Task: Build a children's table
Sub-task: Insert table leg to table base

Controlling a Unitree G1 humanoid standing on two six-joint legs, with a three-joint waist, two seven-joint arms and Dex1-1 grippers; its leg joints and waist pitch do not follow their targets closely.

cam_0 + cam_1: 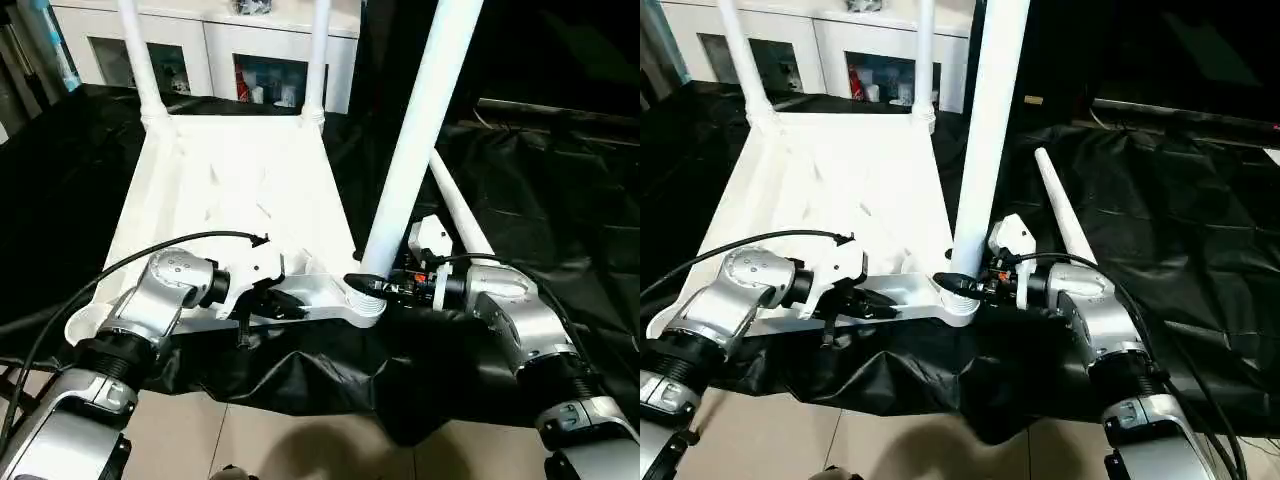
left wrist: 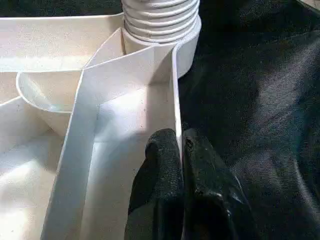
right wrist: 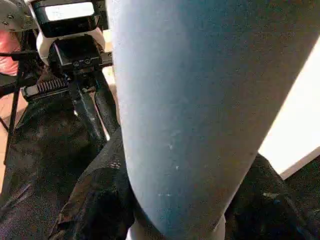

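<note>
The white table top (image 1: 240, 190) lies upside down on a black cloth, ribbed side up. Two white legs (image 1: 135, 50) (image 1: 318, 55) stand in its far corner sockets. A third leg (image 1: 420, 130) rises from the near right corner socket (image 1: 362, 305); its ribbed end (image 2: 160, 20) sits in that socket. My right gripper (image 1: 368, 285) is shut on this leg just above the socket, one finger (image 3: 95, 200) on each side of the tube. My left gripper (image 2: 181, 150) is shut on the top's thin near rim wall, left of that corner. Another leg (image 1: 1060, 200) lies loose on the cloth at the right.
A white cabinet with glass doors (image 1: 220, 50) stands behind the table top. The black cloth (image 1: 560, 200) covers the work surface and hangs over its near edge above the tiled floor (image 1: 300, 450). A black cable (image 1: 120, 265) loops over my left forearm.
</note>
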